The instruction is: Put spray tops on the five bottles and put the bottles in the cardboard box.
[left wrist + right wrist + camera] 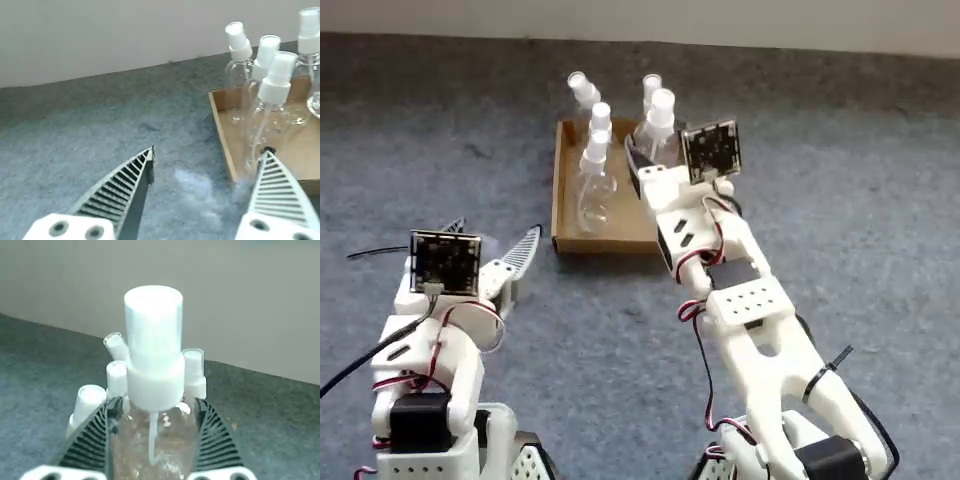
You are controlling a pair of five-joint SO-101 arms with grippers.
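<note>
Several clear bottles with white spray tops stand in the cardboard box [620,222] at the far middle of the table. My right gripper [655,155] is over the box's right side, shut on one upright bottle [661,112]. In the right wrist view that bottle [152,365] sits between the black fingers [212,440] of my right gripper [156,407], with other spray tops [118,376] behind it. My left gripper [497,233] hangs open and empty near the box's near left corner. The left wrist view shows my left gripper [210,150] in front of the box wall [223,132] and a bottle [272,97].
Grey carpet [440,150] covers the table all around the box. A pale wall [100,35] rises behind the far edge. A black cable [375,252] trails off beside the left arm.
</note>
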